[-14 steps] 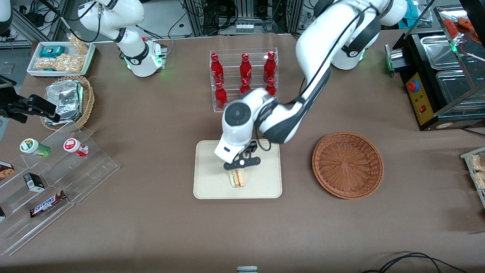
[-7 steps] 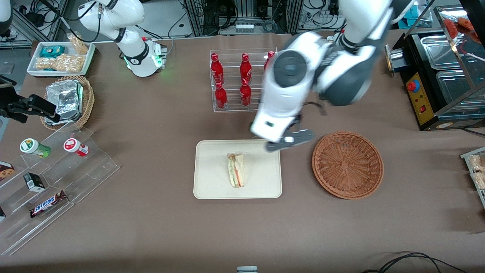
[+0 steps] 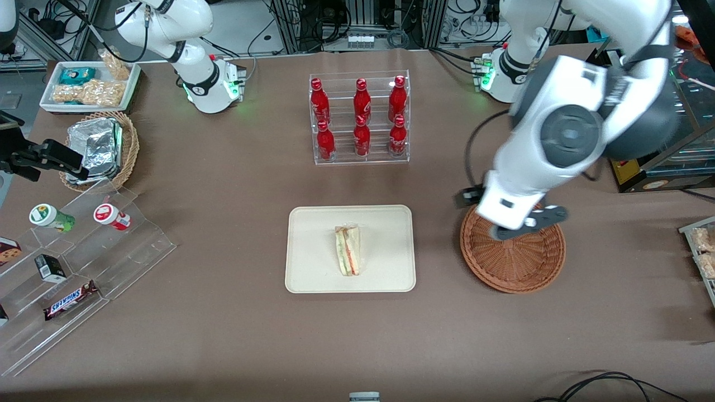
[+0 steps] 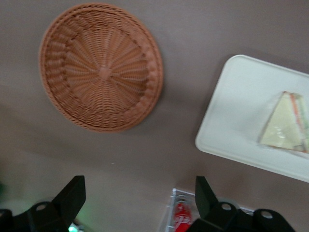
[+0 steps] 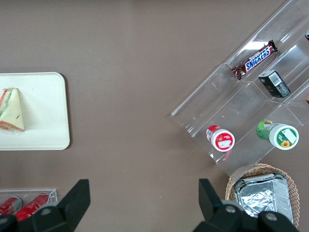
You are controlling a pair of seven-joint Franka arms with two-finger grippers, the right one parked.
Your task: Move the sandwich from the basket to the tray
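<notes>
The sandwich (image 3: 347,257), a wrapped triangular wedge with red and green filling, lies on the cream tray (image 3: 313,268) near the table's middle. The wrist views show the same sandwich (image 4: 287,123) (image 5: 10,110) resting on the tray (image 4: 231,121) (image 5: 43,121). Beside the tray, toward the working arm's end, the reddish-brown wicker basket (image 3: 514,265) (image 4: 101,67) holds nothing. My gripper (image 3: 526,225) (image 4: 139,186) hangs above the basket's edge farther from the front camera. It is open, its black fingers (image 4: 72,193) wide apart with nothing between them.
A clear rack of red bottles (image 3: 359,117) stands farther from the front camera than the tray. Toward the parked arm's end are a clear stepped stand with snacks (image 3: 84,262), a tan basket of foil packs (image 3: 100,148) and a white snack tray (image 3: 89,84). A black appliance (image 3: 625,145) sits at the working arm's end.
My gripper let go of the sandwich on the tray, rose, and swung sideways to above the basket. The sandwich stays where it was set down.
</notes>
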